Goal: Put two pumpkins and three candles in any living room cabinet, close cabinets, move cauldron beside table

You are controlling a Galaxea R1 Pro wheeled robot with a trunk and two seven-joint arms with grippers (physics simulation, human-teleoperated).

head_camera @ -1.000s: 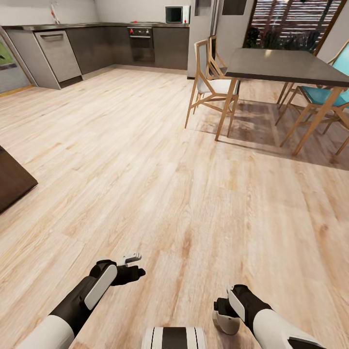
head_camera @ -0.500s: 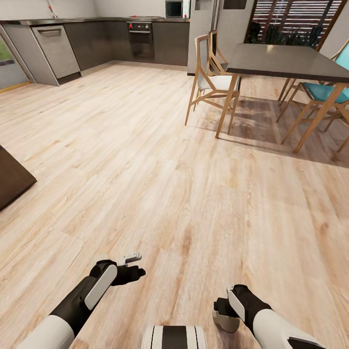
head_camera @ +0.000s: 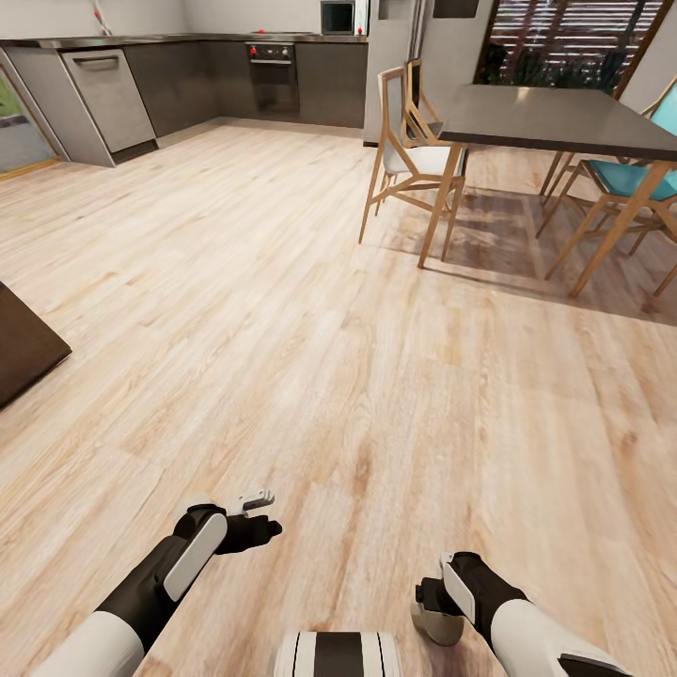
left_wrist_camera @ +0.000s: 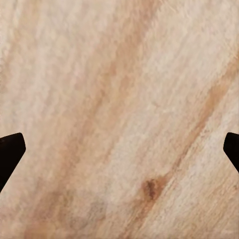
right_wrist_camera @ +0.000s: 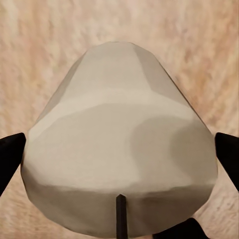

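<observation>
Candle (right_wrist_camera: 119, 144): a squat cream-beige piece with a dark wick sat between the right gripper's (head_camera: 434, 611) dark fingertips (right_wrist_camera: 10, 154), pinched from both sides; in the head view it showed as a pale lump (head_camera: 434, 622) under the right wrist, low at the near edge, above the floor.
Left gripper (head_camera: 256, 515): held low over the floor to the left of the robot's trunk (head_camera: 338, 655); jaws spread wide with nothing between them, the two dark tips at opposite edges of the left wrist view over bare planks.
Floor (head_camera: 310, 357): pale wood-look planks with light brown grain and a small knot (left_wrist_camera: 151, 188), running from the robot all the way to the kitchen.
Dark brown furniture corner (head_camera: 23, 348): jutted in at the left edge, midway up; too little showed to name it.
Dining table (head_camera: 555, 122): dark grey top on slanted wooden legs, at the far right, casting a shadow on the planks.
Chairs: a wooden one with a white seat (head_camera: 409, 165) at the table's near-left end; a teal-seated one (head_camera: 625, 183) at the right edge.
Kitchen: grey cupboards (head_camera: 188, 85) along the far wall, a steel dishwasher front (head_camera: 111, 99) at the left, an oven (head_camera: 275, 80) in the middle, a microwave (head_camera: 338, 17) above.
Window (head_camera: 574, 38): slatted, behind the table, dark foliage beyond.
</observation>
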